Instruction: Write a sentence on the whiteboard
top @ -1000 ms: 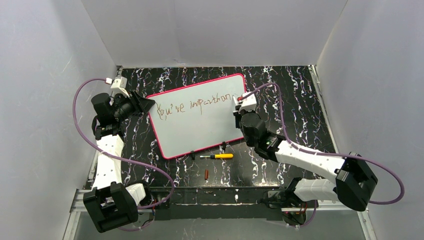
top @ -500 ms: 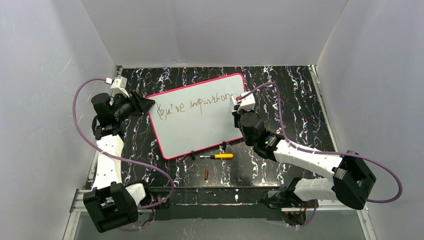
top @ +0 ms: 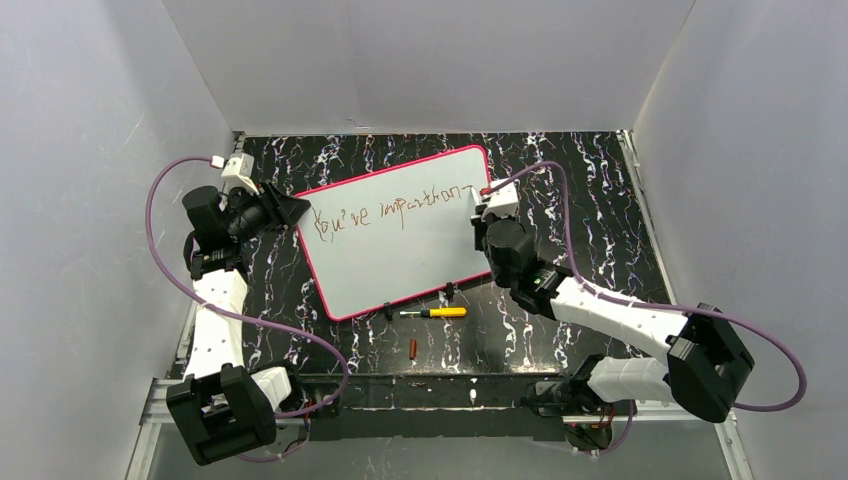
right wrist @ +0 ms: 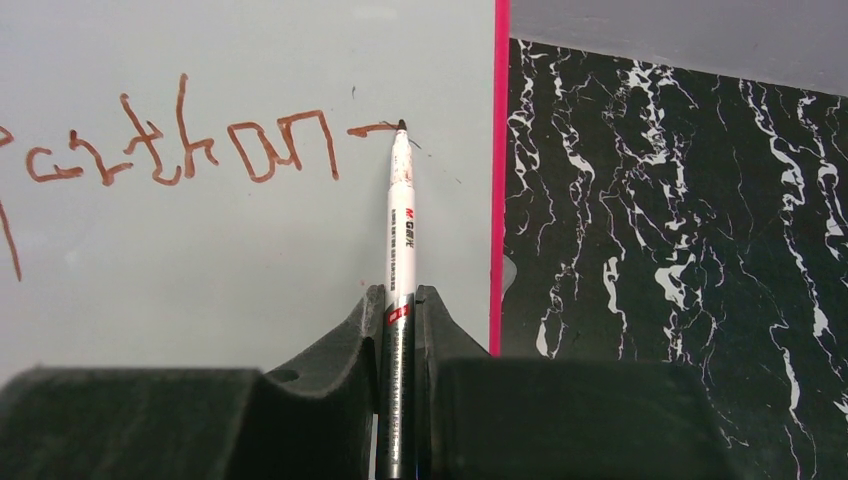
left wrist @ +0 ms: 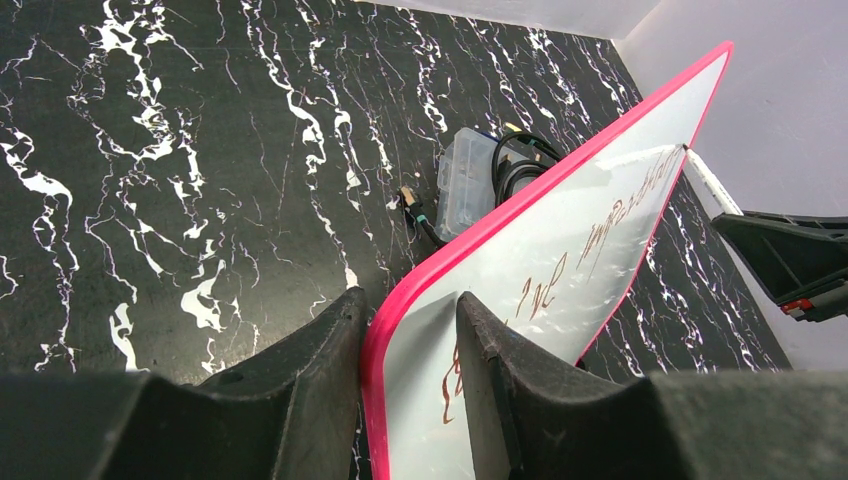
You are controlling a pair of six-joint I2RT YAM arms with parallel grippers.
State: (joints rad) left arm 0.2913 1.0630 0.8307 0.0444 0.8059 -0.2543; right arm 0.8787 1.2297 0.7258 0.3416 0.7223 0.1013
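The whiteboard [top: 400,255] stands at a slant on the black marble table, white with a pink-red rim. Its left corner [left wrist: 400,310] sits between the fingers of my left gripper [top: 297,210], which is shut on it. The sentence [top: 388,208] runs across the upper part of the board in reddish-brown script. My right gripper [right wrist: 399,295] is shut on a white marker [right wrist: 400,220]. The marker tip touches the board at the end of a short dash [right wrist: 372,128], just after the last word [right wrist: 170,150] and close to the right rim [right wrist: 501,170].
A yellow-and-black screwdriver [top: 435,312] and a small red-brown cap [top: 414,348] lie on the table in front of the board. Black clips [top: 450,292] sit on its near rim. A clear box with black cables [left wrist: 472,178] shows beside the board. White walls enclose the table.
My right gripper has shifted a little to the right with the marker, leaving a short dash after the last word. The left arm and the board have stayed put.
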